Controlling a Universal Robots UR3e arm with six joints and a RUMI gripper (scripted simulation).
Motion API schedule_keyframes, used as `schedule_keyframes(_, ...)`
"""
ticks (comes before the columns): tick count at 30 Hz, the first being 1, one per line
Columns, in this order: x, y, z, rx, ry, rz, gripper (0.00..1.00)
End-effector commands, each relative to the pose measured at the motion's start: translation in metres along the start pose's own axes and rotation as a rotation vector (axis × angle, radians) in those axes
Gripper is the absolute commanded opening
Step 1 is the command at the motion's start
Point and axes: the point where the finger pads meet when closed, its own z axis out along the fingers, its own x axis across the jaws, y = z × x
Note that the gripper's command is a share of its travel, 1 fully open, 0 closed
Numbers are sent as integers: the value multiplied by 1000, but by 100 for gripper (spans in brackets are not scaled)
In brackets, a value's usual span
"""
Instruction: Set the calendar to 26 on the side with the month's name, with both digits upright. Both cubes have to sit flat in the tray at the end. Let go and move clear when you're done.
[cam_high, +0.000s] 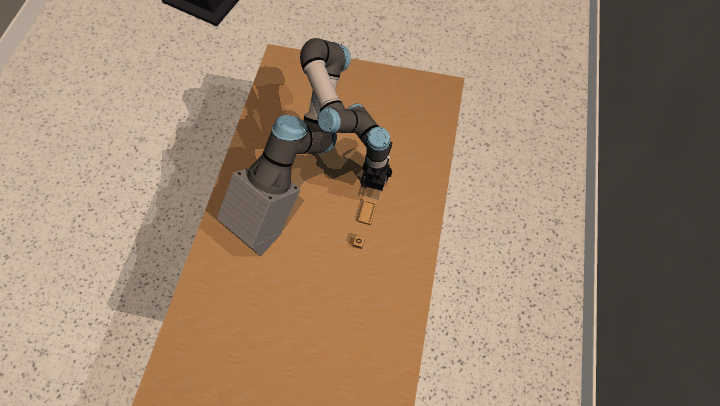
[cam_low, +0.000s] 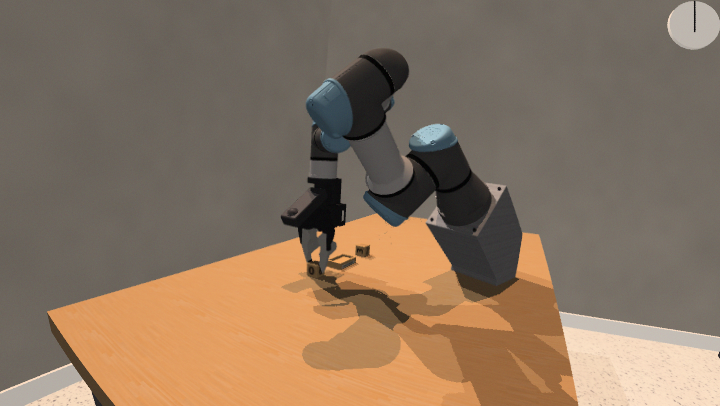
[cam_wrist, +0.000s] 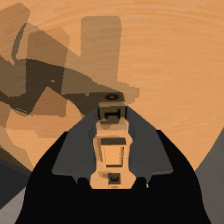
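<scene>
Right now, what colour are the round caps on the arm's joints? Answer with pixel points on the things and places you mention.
The joint caps (cam_high: 288, 128) (cam_low: 433, 138) are light blue; exterior view shows best.

Two digit cubes (cam_high: 358, 242) (cam_low: 362, 250) (cam_wrist: 114, 179); one tray (cam_high: 361, 214) (cam_low: 341, 266) (cam_wrist: 114, 167); one arm (cam_high: 320, 83) (cam_low: 380, 156); one table (cam_high: 302, 302) (cam_low: 201, 312) (cam_wrist: 165, 60); one wall dial (cam_low: 693, 25).

From here the table (cam_high: 302, 327) (cam_low: 201, 312) (cam_wrist: 170, 65) has a flat, light-brown wooden top with faint grain, crossed by dark shadows. Seen from the exterior side, a grey block (cam_high: 242, 209) (cam_low: 509, 237) stands at the right. Left of it lies the shallow wooden tray (cam_high: 366, 212) (cam_low: 336, 264) (cam_wrist: 113, 141), and just beyond, on the far side, 1 small wooden cube (cam_high: 358, 242) (cam_low: 362, 250) (cam_wrist: 114, 178) sits flat, apart from the tray, a 3 on 1 face.
</scene>
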Motion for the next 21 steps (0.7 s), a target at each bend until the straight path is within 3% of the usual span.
schedule_keyframes(1, 1, 0, 0, -1, 1, -1, 11)
schedule_keyframes(7, 1, 0, 0, -1, 1, -1, 11)
schedule_keyframes(11, 1, 0, 0, -1, 1, -1, 18)
schedule_keyframes(21, 1, 0, 0, -1, 1, -1, 26)
